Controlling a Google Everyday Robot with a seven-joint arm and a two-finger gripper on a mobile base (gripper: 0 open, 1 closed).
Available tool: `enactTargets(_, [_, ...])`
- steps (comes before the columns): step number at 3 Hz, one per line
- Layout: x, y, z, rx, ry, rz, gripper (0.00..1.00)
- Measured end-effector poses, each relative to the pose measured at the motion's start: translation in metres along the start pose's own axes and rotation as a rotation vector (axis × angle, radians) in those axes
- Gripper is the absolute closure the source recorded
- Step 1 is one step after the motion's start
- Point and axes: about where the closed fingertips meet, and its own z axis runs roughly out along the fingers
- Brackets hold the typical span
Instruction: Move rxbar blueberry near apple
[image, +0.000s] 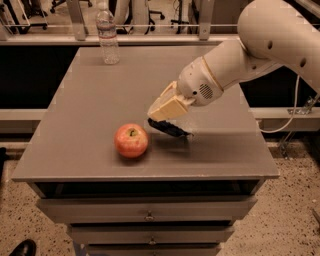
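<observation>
One apple (131, 140) and one bottle (107, 35) stand on the bench (90, 100). The gripper (162, 118), jaws pinching one bar (170, 129), hangs near the apple.

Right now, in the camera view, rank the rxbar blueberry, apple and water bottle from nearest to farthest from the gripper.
1. rxbar blueberry, held in the gripper.
2. apple, close beside it, image-left.
3. water bottle, far back corner.
</observation>
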Motion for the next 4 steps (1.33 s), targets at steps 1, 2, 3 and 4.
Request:
enactTargets(1, [0.006, 0.002, 0.000, -0.005, 0.012, -0.003, 0.64])
enactTargets(2, [0.019, 0.002, -0.008, -0.007, 0.015, -0.021, 0.26])
enactTargets(3, [0.021, 0.001, -0.011, -0.009, 0.008, -0.031, 0.00])
enactTargets(4, [0.020, 0.001, -0.010, -0.012, 0.004, -0.036, 0.00])
